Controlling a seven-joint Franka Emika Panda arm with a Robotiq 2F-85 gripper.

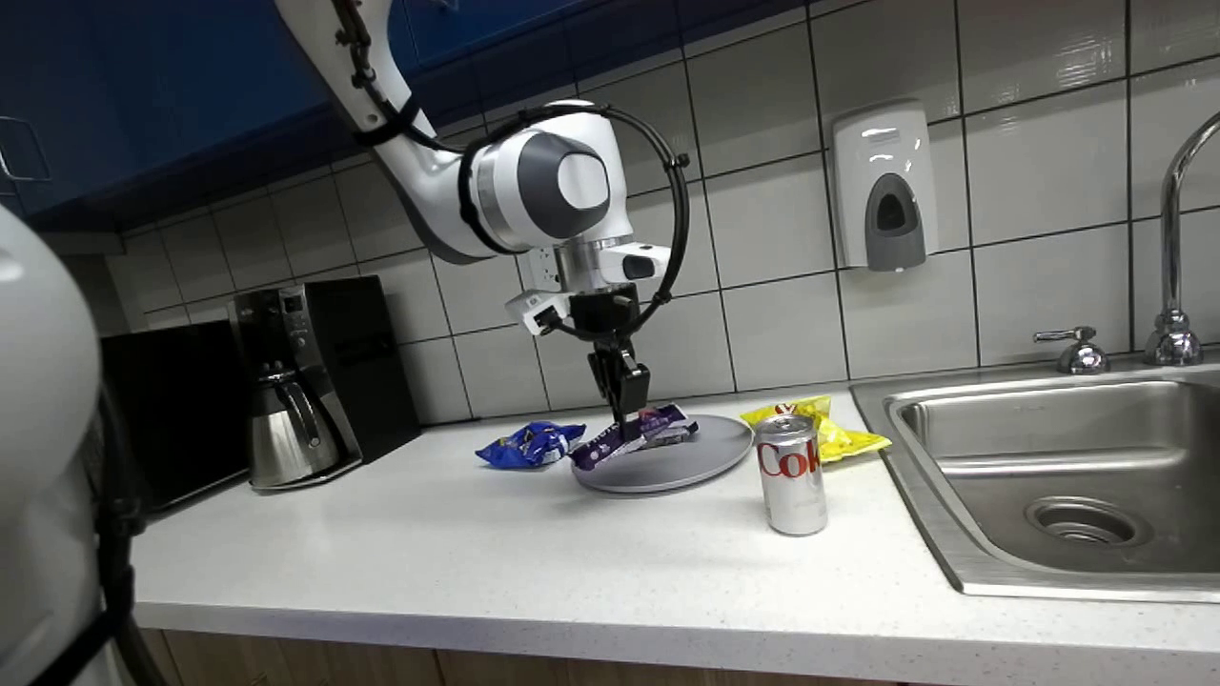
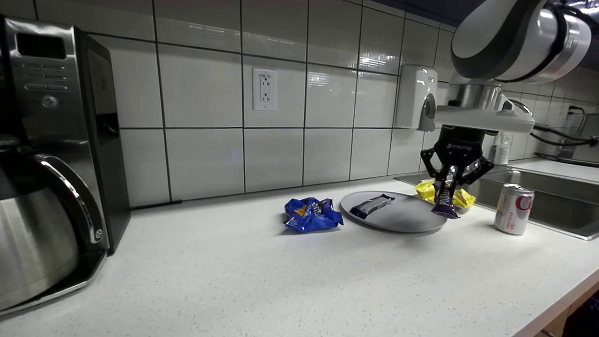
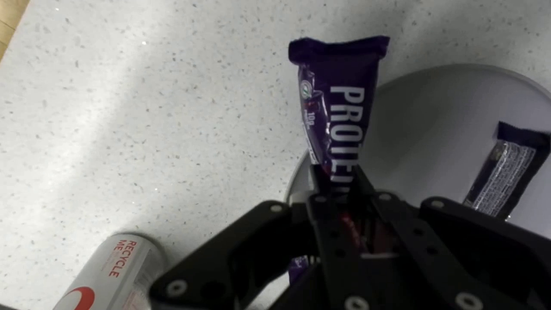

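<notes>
My gripper (image 1: 624,427) is shut on a purple protein bar (image 3: 340,103), its long end sticking out past the fingertips in the wrist view (image 3: 335,183). In an exterior view the held bar (image 2: 445,207) hangs tilted by the right edge of the grey plate (image 2: 407,217). Its middle is hidden between the fingers. A second dark-wrapped bar (image 2: 373,206) lies on the plate, text side up; it also shows in the wrist view (image 3: 503,176). A silver Coke can (image 1: 791,476) stands upright beside the plate. A yellow bag (image 1: 843,441) lies behind the can.
A blue snack bag (image 2: 312,215) lies beside the plate. A coffee maker (image 1: 357,367) with a steel carafe stands further along the counter. A sink (image 1: 953,562) with a faucet (image 1: 1172,267) borders the can's side. A tiled wall with a soap dispenser (image 1: 882,186) is behind.
</notes>
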